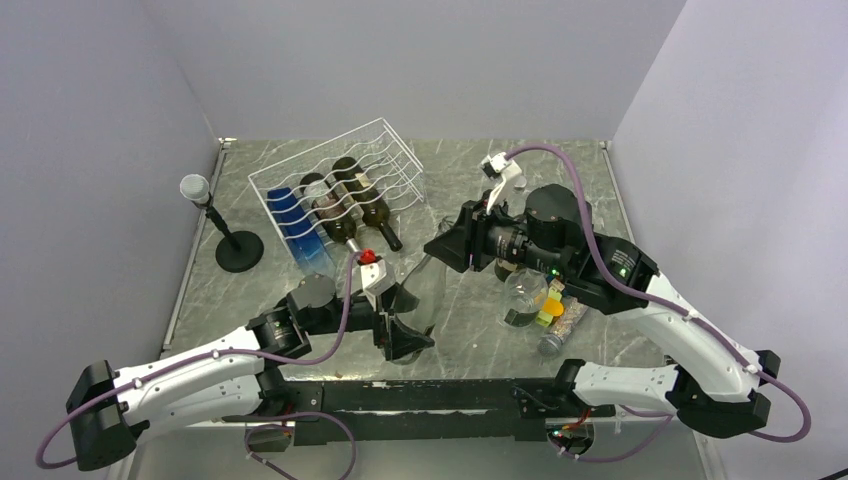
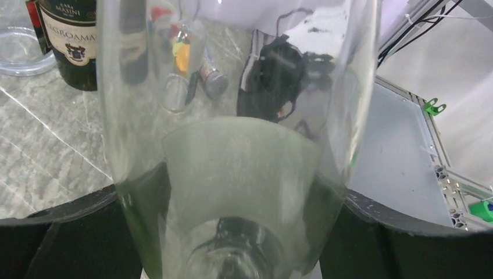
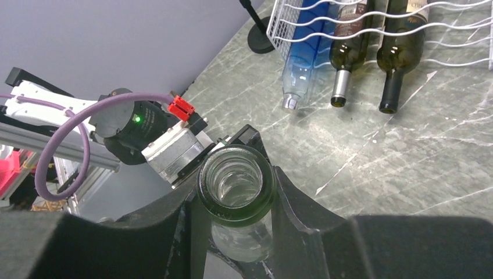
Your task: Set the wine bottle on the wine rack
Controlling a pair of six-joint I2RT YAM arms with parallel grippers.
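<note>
A clear glass wine bottle is held between both grippers near the table's front centre, tilted with its neck up and away. My left gripper is shut on its wide lower body, which fills the left wrist view. My right gripper is shut on the neck just below the open mouth. The white wire wine rack stands at the back left. It holds a blue bottle and two dark bottles, necks pointing to the front. It also shows in the right wrist view.
A black round-based microphone stand stands left of the rack. Right of the held bottle, under my right arm, several bottles and jars crowd the table. A dark labelled bottle shows at the upper left of the left wrist view.
</note>
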